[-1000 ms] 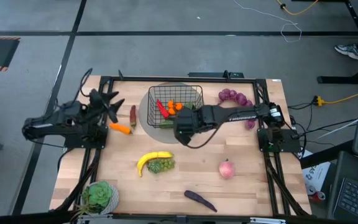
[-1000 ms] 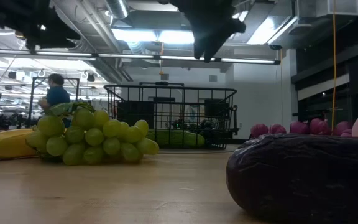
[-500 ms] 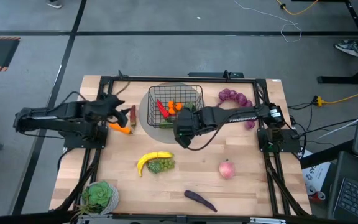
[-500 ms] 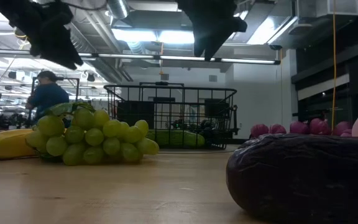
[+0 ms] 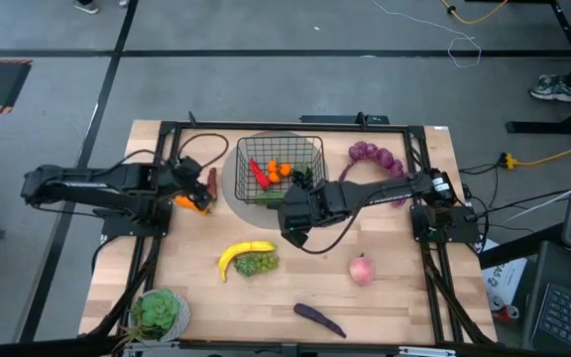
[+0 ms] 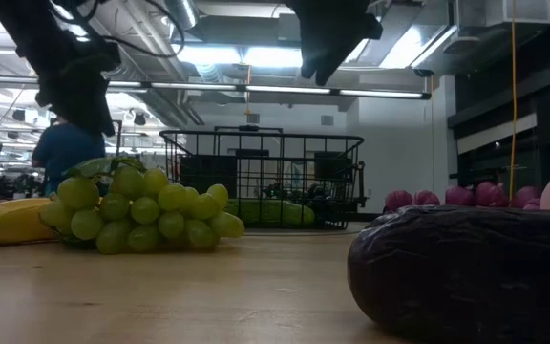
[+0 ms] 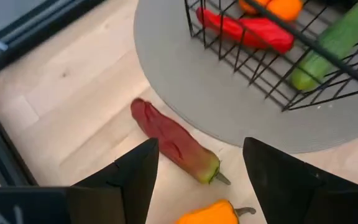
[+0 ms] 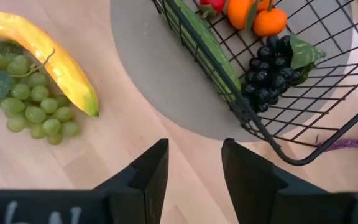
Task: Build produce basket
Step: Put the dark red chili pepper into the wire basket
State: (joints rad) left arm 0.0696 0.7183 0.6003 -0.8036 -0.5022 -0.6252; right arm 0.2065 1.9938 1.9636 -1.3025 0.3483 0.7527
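Observation:
The black wire basket (image 5: 281,167) stands on a round grey disc and holds a red chili (image 7: 247,28), orange pieces (image 8: 253,15), a cucumber (image 8: 204,40) and dark grapes (image 8: 269,74). My left gripper (image 7: 197,168) hangs open above a dark red chili (image 7: 176,146) and an orange pepper (image 7: 213,211), which lie on the table left of the disc. My right gripper (image 8: 194,165) is open and holds nothing, above the table just near of the basket. The banana (image 5: 246,252) and green grapes (image 5: 258,265) lie toward the near edge.
A pink peach (image 5: 362,270) and a purple eggplant (image 5: 318,317) lie near the front right. Purple grapes (image 5: 375,156) sit at the far right. A potted plant (image 5: 159,312) stands at the near left corner. A person stands in the room beyond the table (image 6: 65,153).
My left gripper has swung toward the basket and tipped downward, and now hangs over the dark red chili. My right gripper has drifted from the basket's near rim toward the table's near edge. Neither has changed its opening, and no produce has moved.

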